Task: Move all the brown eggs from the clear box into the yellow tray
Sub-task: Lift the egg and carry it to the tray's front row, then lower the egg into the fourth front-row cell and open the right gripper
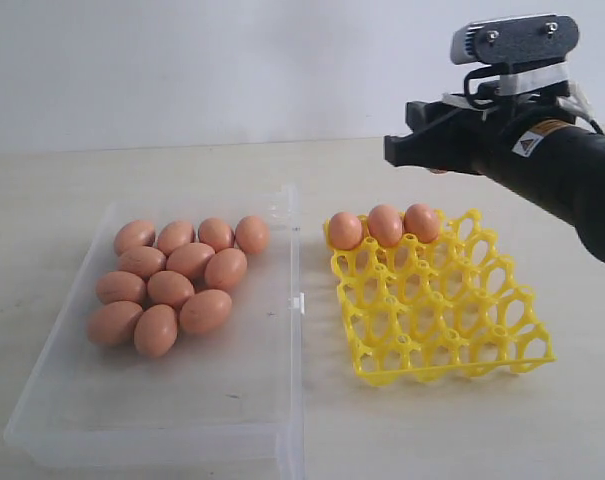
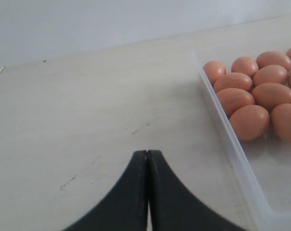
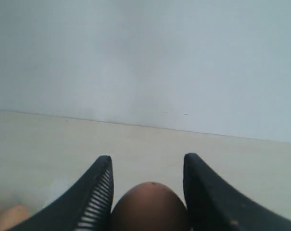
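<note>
Several brown eggs [image 1: 177,275] lie bunched at the far end of the clear box [image 1: 217,385] on the left. The yellow tray [image 1: 452,320] stands to its right with three eggs [image 1: 385,225] in its far row. My right gripper [image 1: 400,150] hovers above the tray's far edge, shut on a brown egg [image 3: 150,207] held between its fingers [image 3: 99,187]; a sliver of that egg [image 1: 437,171] shows under the gripper. My left gripper [image 2: 147,153] is shut and empty, low over bare table beside the clear box wall [image 2: 227,134] and its eggs [image 2: 246,96].
The pale table top [image 1: 402,430] runs around box and tray, ending at a white wall [image 1: 232,60] behind. The box's small side clip [image 1: 296,301] faces the tray. The left arm is out of the exterior view.
</note>
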Controlling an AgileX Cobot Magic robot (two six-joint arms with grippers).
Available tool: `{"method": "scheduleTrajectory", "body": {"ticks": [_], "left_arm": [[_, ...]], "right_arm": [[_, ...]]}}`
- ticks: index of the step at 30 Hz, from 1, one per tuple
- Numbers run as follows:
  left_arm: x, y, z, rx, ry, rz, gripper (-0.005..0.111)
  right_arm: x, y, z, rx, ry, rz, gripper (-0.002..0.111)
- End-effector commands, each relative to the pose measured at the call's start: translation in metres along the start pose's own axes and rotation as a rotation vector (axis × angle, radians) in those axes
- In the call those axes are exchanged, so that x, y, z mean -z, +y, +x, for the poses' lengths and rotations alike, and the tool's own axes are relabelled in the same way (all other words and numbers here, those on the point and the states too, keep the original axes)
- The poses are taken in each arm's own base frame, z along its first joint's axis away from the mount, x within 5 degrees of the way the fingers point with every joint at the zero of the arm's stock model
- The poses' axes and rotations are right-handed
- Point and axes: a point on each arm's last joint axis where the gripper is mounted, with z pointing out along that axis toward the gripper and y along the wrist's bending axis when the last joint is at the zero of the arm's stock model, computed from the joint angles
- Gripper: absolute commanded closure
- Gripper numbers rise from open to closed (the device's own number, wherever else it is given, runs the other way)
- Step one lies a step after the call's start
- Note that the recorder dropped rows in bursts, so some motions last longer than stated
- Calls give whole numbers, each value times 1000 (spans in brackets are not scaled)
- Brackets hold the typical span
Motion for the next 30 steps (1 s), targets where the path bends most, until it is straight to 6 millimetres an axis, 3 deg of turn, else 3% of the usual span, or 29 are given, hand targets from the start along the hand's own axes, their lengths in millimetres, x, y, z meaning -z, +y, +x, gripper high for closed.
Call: {"method": "scheduleTrajectory", "body": {"ticks": [1,9,19,23,30], "left_arm": [[1,0,-2,5,-16,4,107],[1,0,-2,5,-16,4,107],[1,0,-2,5,-16,4,107],[1,0,-2,5,-16,4,107],[1,0,-2,5,-16,4,107]], "right_arm": [[-13,-31,15,-81,-2,17,108],[-30,-57,48,-116,40,49,108],[-55,-72,91,-159,3,73,108],[-70,-75,94,-150,3,75,108],[-78,-76,106,-120,31,76,108]]}}
